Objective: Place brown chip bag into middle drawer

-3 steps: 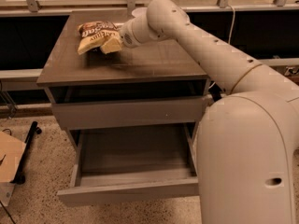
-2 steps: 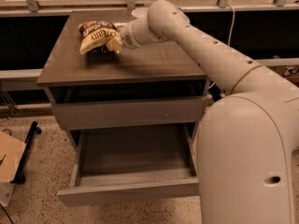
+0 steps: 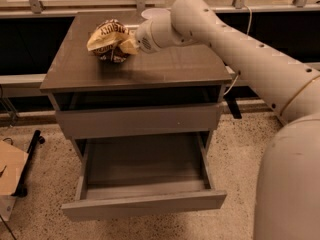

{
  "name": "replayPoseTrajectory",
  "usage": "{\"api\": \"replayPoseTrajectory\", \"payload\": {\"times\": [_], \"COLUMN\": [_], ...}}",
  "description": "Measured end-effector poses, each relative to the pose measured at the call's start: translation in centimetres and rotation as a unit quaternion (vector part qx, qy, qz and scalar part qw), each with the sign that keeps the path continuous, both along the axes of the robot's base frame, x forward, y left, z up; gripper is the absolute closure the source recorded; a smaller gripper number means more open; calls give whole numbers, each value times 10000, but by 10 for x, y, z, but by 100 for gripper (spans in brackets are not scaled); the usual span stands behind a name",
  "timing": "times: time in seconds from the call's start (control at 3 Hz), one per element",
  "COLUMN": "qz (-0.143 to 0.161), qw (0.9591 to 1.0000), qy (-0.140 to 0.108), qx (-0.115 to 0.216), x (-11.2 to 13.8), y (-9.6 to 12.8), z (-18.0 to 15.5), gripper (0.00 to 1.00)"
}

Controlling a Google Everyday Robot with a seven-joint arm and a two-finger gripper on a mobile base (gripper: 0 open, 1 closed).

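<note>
The brown chip bag (image 3: 106,39), crumpled tan with a dark brown band and white lettering, is at the back left of the cabinet top (image 3: 165,66). My gripper (image 3: 128,44) reaches in from the right and is shut on the bag's right end; the bag looks slightly raised off the surface. The middle drawer (image 3: 142,176) is pulled open below, with its grey floor bare. The uppermost drawer front (image 3: 137,121) is closed above it. The drawer is well below and in front of my gripper.
A white bowl (image 3: 154,13) sits at the back of the cabinet top, partly hidden behind my arm. My arm (image 3: 250,59) and base (image 3: 290,184) fill the right side. Cardboard (image 3: 9,174) and a black bar (image 3: 27,161) lie on the floor to the left.
The bag and gripper have shifted slightly to the right and toward the front of the cabinet top. The drawer has not moved.
</note>
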State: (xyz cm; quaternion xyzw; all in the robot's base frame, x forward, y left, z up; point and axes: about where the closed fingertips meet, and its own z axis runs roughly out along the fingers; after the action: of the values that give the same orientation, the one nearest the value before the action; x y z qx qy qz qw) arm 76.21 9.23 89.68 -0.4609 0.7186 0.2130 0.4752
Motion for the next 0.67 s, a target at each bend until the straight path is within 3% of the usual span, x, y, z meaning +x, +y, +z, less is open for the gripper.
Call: {"api": "replayPoseTrajectory", "payload": {"times": [0.33,0.67], "qz": [260,356], "qw": [9996,9994], "qy": [-126,18], "qx": [-42,-36], "x": [-59,-139], "y": [-21,-50], "z": [23,34], "gripper": [100,100]}}
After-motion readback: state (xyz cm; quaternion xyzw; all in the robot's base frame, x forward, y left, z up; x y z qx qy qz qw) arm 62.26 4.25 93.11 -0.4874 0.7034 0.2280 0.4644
